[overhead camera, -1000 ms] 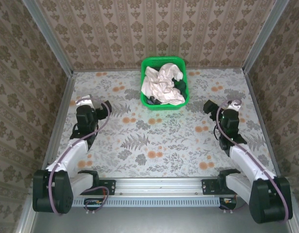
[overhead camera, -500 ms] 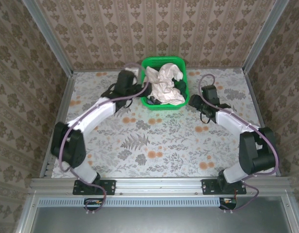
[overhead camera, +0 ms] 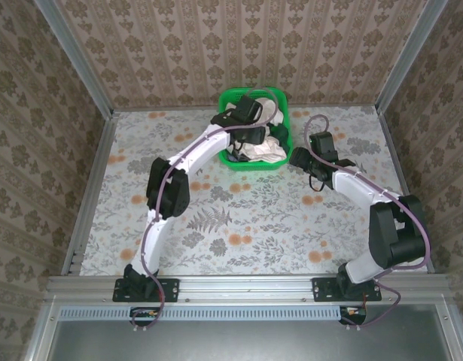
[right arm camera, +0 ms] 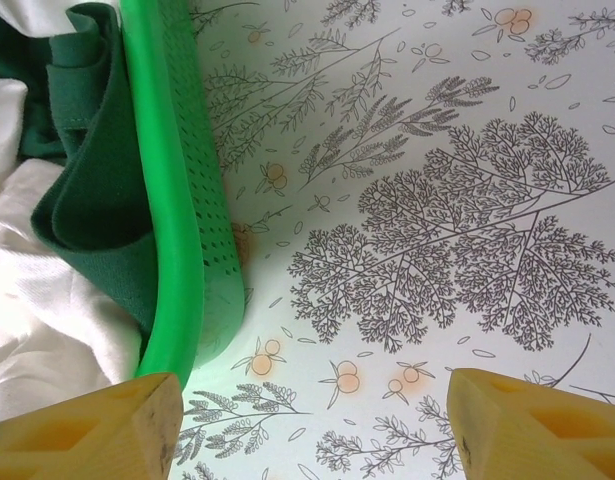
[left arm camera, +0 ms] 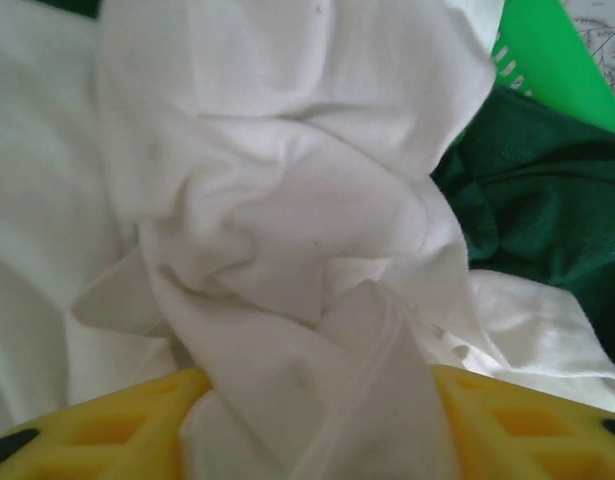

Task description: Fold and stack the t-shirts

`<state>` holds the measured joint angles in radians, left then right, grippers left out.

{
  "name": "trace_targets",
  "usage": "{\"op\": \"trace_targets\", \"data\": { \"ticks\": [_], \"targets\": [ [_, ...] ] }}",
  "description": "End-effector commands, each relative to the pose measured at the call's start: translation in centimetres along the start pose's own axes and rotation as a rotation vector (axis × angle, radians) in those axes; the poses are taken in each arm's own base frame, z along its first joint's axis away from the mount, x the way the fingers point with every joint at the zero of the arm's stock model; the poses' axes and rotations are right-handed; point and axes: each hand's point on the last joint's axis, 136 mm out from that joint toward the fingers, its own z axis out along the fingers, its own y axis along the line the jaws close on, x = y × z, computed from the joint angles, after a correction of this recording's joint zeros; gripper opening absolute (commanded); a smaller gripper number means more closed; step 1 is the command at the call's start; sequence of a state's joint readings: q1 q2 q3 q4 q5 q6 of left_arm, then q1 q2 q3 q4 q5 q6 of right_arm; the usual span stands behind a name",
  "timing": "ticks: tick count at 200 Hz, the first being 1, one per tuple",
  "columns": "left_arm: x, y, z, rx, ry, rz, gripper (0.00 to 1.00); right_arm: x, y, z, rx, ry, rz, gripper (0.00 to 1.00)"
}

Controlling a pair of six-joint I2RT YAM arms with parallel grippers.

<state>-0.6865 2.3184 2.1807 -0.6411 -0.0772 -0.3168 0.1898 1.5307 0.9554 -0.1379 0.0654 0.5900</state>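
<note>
Lying crumpled together in the bright green basket (overhead camera: 261, 164) at the far middle of the floral table (overhead camera: 254, 226), the t-shirts are filling most of its interior. The pale cream t-shirt (left arm camera: 287, 200) is taking up the larger share, bunched into soft ridges. The dark green t-shirt (left arm camera: 547, 200) is sitting to its right in the left wrist view, against the basket wall.

The left arm is stretching diagonally from its base to the basket, and the left gripper (left arm camera: 317, 410) is hanging over the pale heap, pointing down into it. Its yellow fingers (left arm camera: 97, 430) are standing some way apart, with a raised fold of pale cloth filling the gap and meeting both inner faces. Whether they are squeezing that fold cannot be told.

The right gripper (right arm camera: 307, 390) is hovering low over the table just beside the basket's right wall, outside it. Its fingers are standing wide apart and holding nothing, with bare patterned tabletop showing between them. In the right wrist view the dark green cloth is pressing against the inside of the basket rim, with pale cloth lying beside it.
</note>
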Motion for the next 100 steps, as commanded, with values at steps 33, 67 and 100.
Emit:
{"op": "trace_targets", "data": {
  "ticks": [33, 67, 100],
  "targets": [
    [-3.2, -2.2, -6.3, 0.06, -0.094, 0.052, 1.0, -1.1, 6.0, -3.5, -0.215, -0.105, -0.142, 0.81],
    [-4.6, 2.4, -11.3, -0.04, -0.194, -0.053, 1.0, -1.2, 11.6, -2.7, -0.235, -0.062, -0.258, 0.84],
    [-2.9, 8.4, -13.3, -0.124, -0.193, -0.206, 1.0, -0.5, 15.2, 1.8, -0.159, 0.033, -0.341, 0.83]
  ]
}}
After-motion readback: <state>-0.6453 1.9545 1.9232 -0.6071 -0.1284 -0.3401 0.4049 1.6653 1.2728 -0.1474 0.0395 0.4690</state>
